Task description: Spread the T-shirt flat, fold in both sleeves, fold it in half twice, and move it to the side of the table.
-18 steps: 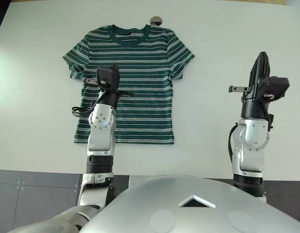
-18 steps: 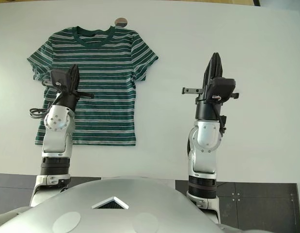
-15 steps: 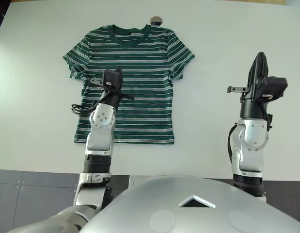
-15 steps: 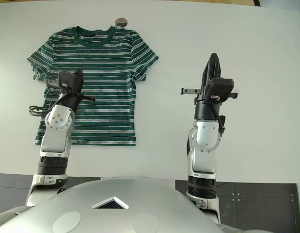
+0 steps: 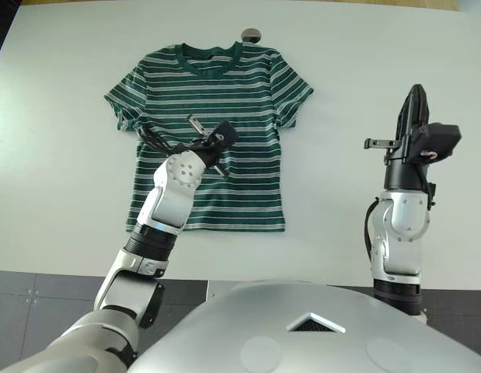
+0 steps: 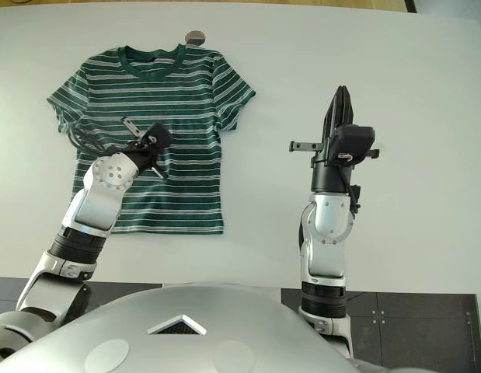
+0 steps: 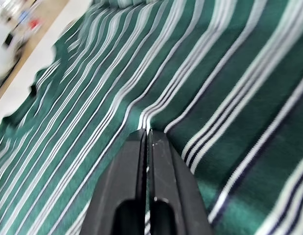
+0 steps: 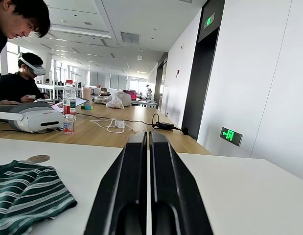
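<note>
Left claw (image 7: 145,132), fingers together, over flat striped T-shirt (image 5: 224,85)

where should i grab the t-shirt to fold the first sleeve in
Pinch the T-shirt at the outer cuff of its left sleeve, coming down from above on the robot's left. It lies flat, collar away, sleeves spread, so the cuff is a free edge that can likely be lifted and carried inward.

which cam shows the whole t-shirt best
Left eye view: the T-shirt lies spread flat, both sleeves out, with the left tool over its middle. The right eye view matches. The left wrist view gives close-up stripes, the right wrist view one sleeve.
</note>
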`<act>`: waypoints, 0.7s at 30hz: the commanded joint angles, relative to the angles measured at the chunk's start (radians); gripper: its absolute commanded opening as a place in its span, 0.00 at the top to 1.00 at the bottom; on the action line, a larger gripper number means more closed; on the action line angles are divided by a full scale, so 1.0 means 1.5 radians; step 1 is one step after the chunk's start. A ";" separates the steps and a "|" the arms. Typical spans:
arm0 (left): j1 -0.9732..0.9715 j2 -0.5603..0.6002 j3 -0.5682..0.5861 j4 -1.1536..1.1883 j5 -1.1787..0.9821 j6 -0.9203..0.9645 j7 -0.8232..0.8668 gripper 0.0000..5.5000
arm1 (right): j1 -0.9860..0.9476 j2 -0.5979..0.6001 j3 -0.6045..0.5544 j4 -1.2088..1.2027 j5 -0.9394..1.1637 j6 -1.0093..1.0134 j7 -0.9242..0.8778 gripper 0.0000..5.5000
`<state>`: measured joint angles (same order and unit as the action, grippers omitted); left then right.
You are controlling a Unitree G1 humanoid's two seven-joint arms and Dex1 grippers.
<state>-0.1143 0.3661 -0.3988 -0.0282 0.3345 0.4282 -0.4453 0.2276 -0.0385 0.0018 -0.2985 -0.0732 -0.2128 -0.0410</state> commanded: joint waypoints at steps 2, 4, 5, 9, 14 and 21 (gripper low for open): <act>0.023 0.003 -0.085 -0.001 -0.010 0.036 -0.101 0.98 | -0.013 0.005 -0.009 0.004 0.011 -0.002 -0.002 0.98; 0.006 -0.001 -0.100 0.006 -0.008 0.032 -0.115 0.98 | -0.017 0.004 -0.011 0.005 0.013 -0.001 -0.001 0.98; -0.005 -0.006 -0.111 0.013 -0.007 0.029 -0.124 0.98 | -0.019 0.003 -0.012 0.005 0.014 -0.001 -0.001 0.98; -0.055 -0.039 -0.153 0.048 -0.005 0.020 -0.155 0.98 | -0.026 -0.001 -0.015 0.007 0.019 0.003 0.004 0.98; -0.072 -0.045 -0.149 0.057 0.005 0.020 -0.137 0.98 | -0.044 -0.014 -0.003 0.011 0.020 0.036 0.029 0.98; 0.021 0.041 0.097 -0.174 -0.085 0.061 -0.115 0.98 | -0.168 -0.054 0.086 0.079 0.031 0.272 0.171 0.98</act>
<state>-0.1137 0.3946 -0.3538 -0.1793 0.2561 0.4940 -0.6073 0.0307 -0.0970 0.1074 -0.2079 -0.0415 0.1022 0.1694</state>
